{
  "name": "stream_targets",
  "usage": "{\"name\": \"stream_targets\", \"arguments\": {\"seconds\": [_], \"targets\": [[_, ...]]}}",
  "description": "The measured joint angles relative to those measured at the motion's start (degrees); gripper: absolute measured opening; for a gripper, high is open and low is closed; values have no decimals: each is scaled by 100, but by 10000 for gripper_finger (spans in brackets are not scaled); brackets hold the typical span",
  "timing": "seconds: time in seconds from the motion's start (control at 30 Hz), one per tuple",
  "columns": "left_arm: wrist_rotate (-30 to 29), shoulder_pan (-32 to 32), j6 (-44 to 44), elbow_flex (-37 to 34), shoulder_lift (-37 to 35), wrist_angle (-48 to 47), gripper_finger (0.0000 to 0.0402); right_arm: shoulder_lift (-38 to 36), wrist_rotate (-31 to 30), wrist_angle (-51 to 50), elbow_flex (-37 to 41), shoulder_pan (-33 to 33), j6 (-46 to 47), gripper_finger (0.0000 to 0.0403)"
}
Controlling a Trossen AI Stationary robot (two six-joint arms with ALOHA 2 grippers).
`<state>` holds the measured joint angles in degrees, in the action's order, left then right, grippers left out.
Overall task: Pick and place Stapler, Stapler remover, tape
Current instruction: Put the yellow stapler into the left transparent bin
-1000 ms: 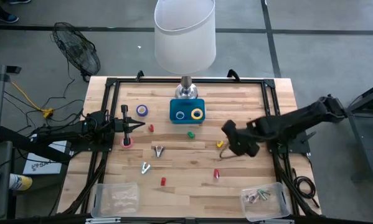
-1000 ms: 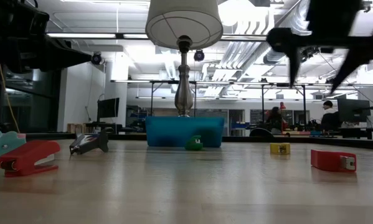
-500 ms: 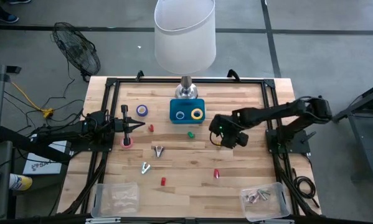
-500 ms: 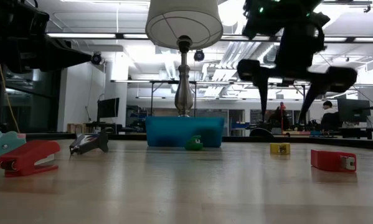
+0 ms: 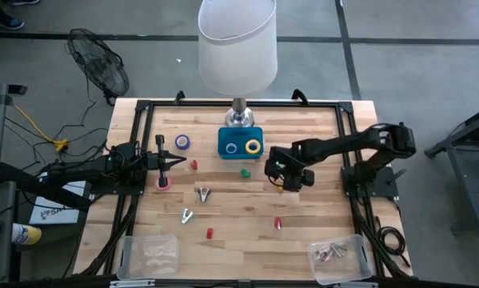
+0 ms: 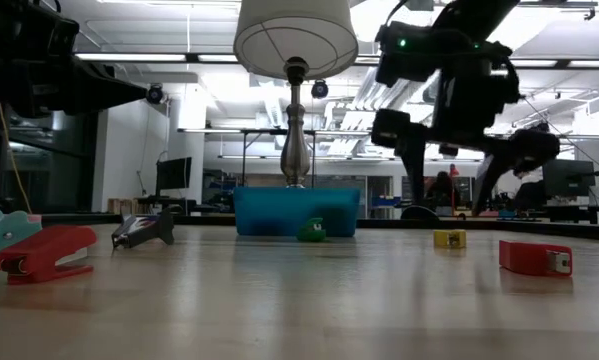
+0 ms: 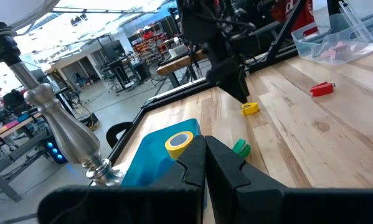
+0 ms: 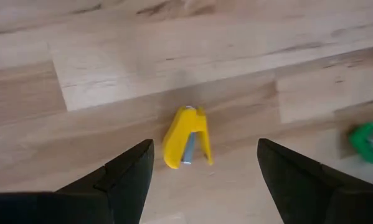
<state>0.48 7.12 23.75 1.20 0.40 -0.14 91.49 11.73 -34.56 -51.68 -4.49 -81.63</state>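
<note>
My right gripper (image 5: 281, 181) hangs over the table's right-centre, fingers spread wide, grasping nothing. In the right wrist view the yellow stapler (image 8: 187, 145) lies flat on the wood between my two fingers (image 8: 127, 176), touching neither. In the low view the gripper (image 6: 449, 172) is above the table, the stapler (image 6: 449, 238) below it on the wood. From above, the stapler is mostly hidden under the claw.

Seen from above, the blue tray (image 5: 225, 149) sits at about 10 o'clock from the claw, holding a yellow tape roll (image 5: 253, 146) and a blue tape roll (image 5: 231, 147). The green block (image 5: 244, 171) is near at 9 o'clock. A red stapler (image 5: 277, 223) lies at 6 o'clock, apart.

My left gripper (image 5: 177, 162) waits at the table's left side, fingers pressed together, empty. The purple tape roll (image 5: 182, 142) is at its 12 o'clock, the pink tape roll (image 5: 164, 183) at its 7 o'clock.
</note>
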Motion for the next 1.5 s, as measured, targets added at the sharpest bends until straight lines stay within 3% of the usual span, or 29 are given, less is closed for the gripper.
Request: {"name": "stream_targets", "arguments": {"seconds": [0.1, 0.73, 1.5], "targets": [[0, 0, 0, 0, -1, 0, 1, 177, -235, 15, 2, 2, 7, 277], [1, 0, 0, 1, 0, 0, 1, 595, -245, 23, -2, -37, 234, 264], [1, 0, 0, 1, -1, 0, 1, 631, -204, 100, -1, -35, 215, 256]]}}
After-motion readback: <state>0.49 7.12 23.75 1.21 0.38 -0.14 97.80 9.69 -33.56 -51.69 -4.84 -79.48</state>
